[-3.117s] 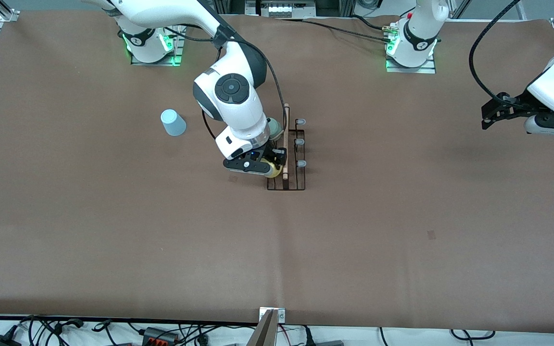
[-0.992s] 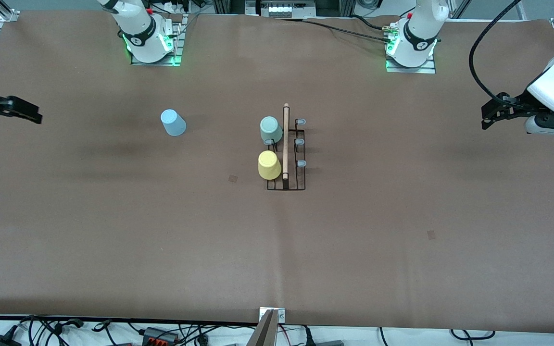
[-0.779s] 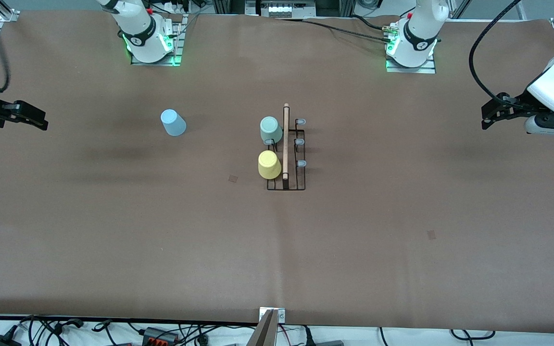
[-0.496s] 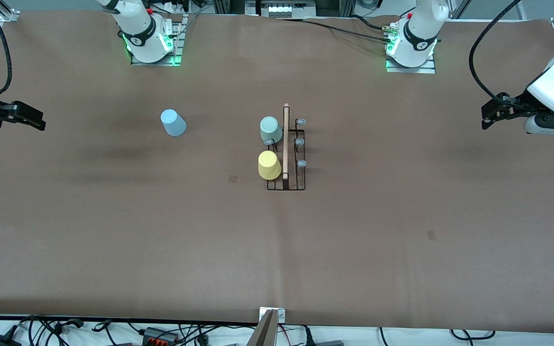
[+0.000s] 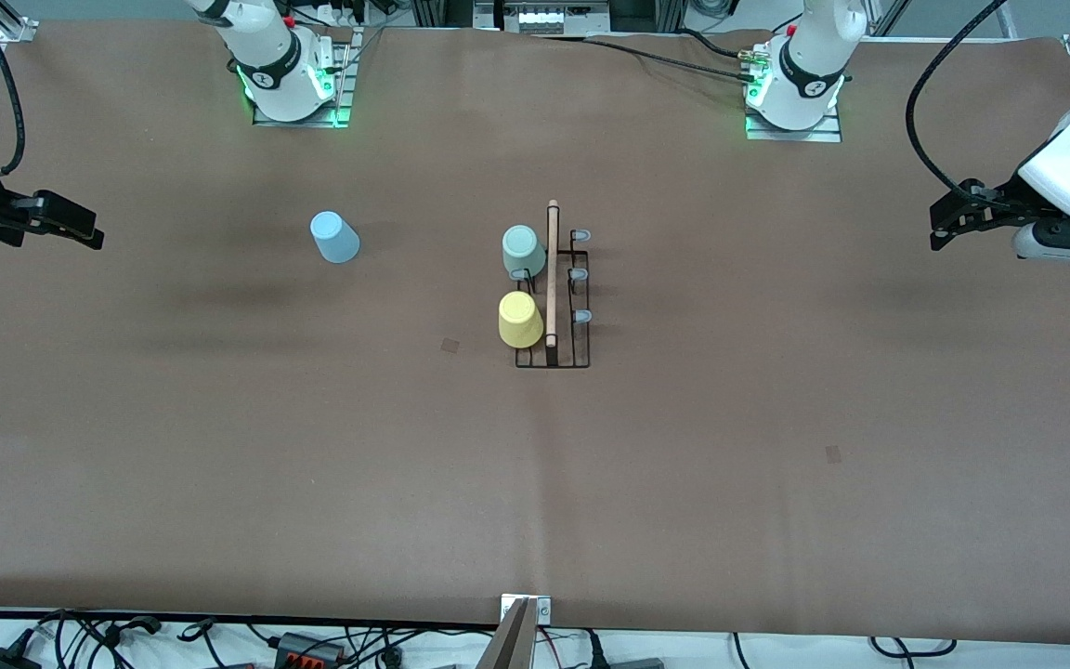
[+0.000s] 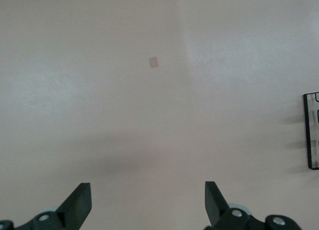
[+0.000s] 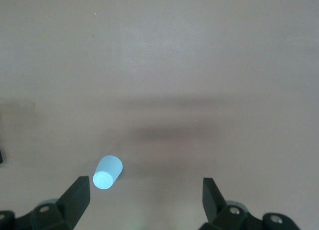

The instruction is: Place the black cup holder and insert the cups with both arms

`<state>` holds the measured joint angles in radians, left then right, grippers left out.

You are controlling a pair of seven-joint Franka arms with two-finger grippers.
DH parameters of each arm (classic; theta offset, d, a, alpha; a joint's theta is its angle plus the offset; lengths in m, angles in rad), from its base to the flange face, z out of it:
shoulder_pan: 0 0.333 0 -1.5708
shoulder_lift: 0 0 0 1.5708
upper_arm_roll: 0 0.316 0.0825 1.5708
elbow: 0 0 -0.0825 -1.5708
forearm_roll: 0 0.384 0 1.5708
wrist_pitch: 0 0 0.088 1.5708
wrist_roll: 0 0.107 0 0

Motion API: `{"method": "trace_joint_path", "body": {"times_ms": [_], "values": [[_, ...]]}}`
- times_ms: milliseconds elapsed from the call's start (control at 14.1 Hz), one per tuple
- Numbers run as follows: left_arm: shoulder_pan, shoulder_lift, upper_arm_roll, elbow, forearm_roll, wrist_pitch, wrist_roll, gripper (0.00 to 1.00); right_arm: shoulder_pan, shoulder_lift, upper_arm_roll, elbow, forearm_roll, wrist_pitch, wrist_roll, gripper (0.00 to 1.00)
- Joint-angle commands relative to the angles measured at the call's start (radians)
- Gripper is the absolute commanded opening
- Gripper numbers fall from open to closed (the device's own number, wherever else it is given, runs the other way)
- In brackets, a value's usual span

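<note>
Right gripper [image 5: 80,228] has pulled away from the black cup holder [image 5: 565,307]; yellow cup [image 5: 520,319] and mint cup [image 5: 523,251] sit on it. Both grippers gape empty; left gripper [image 5: 948,223] waits at three o'clock.

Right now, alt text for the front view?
A black cup holder stands mid-table with a mint cup and a yellow cup on its prongs; a light blue cup sits apart toward the right arm's end. The left gripper and right gripper hover open over the table's ends.
</note>
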<state>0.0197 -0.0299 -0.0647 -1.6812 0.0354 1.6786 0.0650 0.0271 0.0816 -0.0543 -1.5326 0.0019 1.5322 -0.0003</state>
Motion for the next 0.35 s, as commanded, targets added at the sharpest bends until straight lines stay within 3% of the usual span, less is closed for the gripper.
{"method": "trace_joint_path", "body": {"times_ms": [0, 283], "values": [[0.0, 0.011, 0.002, 0.026, -0.014, -0.019, 0.016, 1.0, 0.004, -0.005, -0.015, 0.009, 0.017, -0.007, -0.023, 1.0], [0.0, 0.011, 0.002, 0.026, -0.014, -0.019, 0.016, 1.0, 0.005, 0.001, -0.013, 0.017, 0.017, -0.004, -0.023, 1.0]]}}
